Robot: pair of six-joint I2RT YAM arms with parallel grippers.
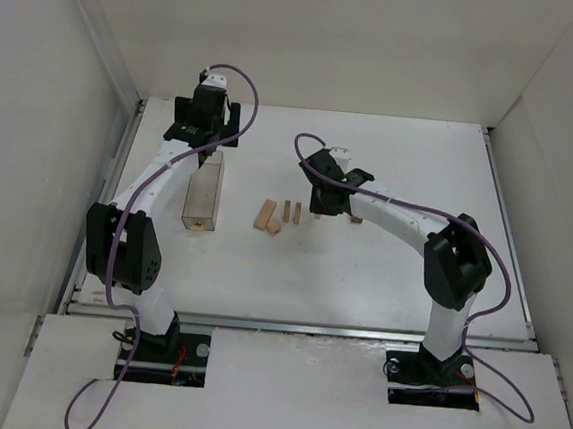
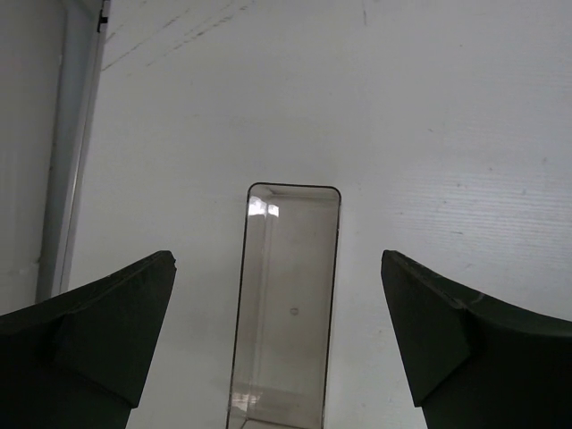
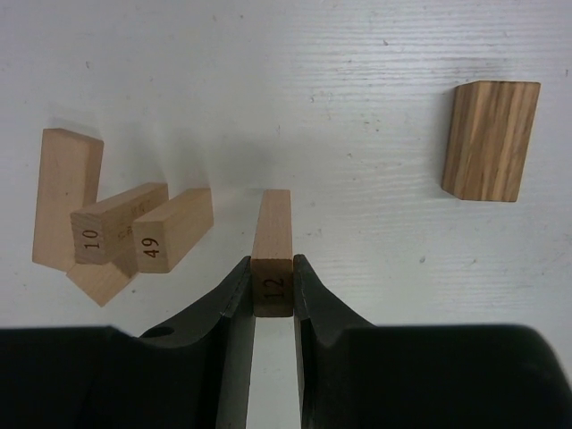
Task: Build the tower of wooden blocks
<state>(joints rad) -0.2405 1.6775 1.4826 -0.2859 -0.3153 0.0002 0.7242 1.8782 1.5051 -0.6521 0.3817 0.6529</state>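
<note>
White table [image 3: 357, 80], block [image 3: 273, 223] in right claw [image 3: 272, 266]

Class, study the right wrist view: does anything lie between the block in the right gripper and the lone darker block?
Nothing visible does. The right gripper is shut on block 12, and only bare table separates it from the darker block. The other blocks cluster on the opposite side.

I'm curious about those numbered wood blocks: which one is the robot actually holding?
The block stamped 12, pinched in the jaws of the right gripper. Block 10 and block 49 lie loose beside it.
</note>
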